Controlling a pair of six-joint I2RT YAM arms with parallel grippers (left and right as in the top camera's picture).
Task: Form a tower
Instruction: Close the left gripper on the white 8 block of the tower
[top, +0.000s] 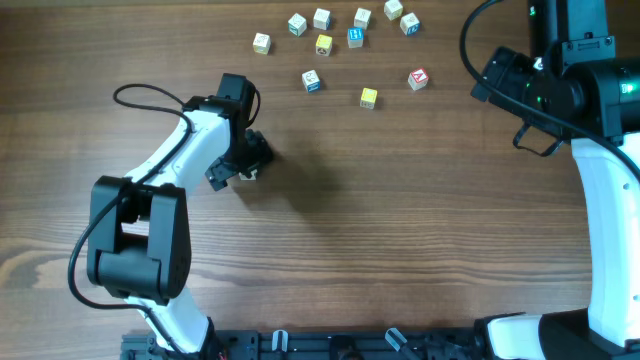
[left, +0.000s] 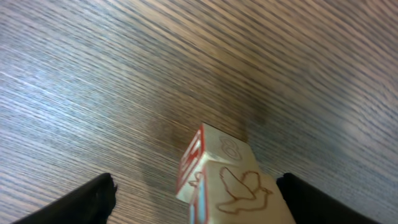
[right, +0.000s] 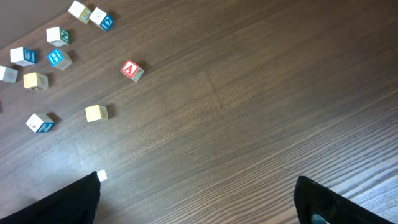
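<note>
Left arm (top: 185, 145): white links with black joints, folding at the elbow over the front-left of the bench (top: 400, 230) and stretching up and rightward toward its middle.
Left hand (top: 247, 160): pointing downward, sitting low over the bench; its two dark fingers (left: 84, 202) are standing wide apart (both tips showing at the bottom corners of the wrist view).
Right arm (top: 608, 190): running up the right edge, its black wrist section turning inward at the far corner.
Right hand (right: 198, 183): hanging high, facing down, fingers spreading fully, gripping nothing.
</note>
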